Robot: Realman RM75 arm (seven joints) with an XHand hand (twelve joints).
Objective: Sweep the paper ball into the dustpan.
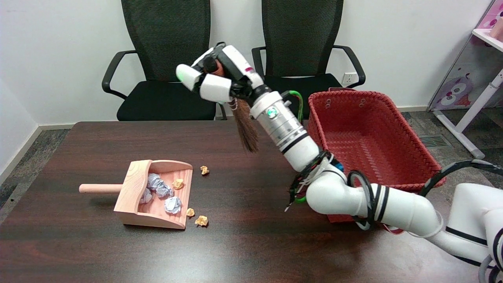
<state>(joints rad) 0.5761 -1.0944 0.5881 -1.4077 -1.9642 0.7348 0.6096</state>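
The robot hand [214, 78] grips the broom [245, 131] high above the bench [255, 236]; a careless descent could scatter loose paper balls [201, 220] beside the dustpan [153, 194].

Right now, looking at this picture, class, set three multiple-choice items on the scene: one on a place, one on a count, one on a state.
1. Where is the red basket?
A. at the table's right end
B. on a chair
C. inside the dustpan

2. How many tan paper scraps lie on the table outside the dustpan?
A. none
B. three
C. six

3. What is the right hand doing?
A. resting flat on the table
B. holding the broom in the air
C. gripping the dustpan handle

Answers: 1 A, it stands right of the arm. 2 B, one by the dustpan's far right corner, two at its front. 3 B, the bristles hang above the tabletop.
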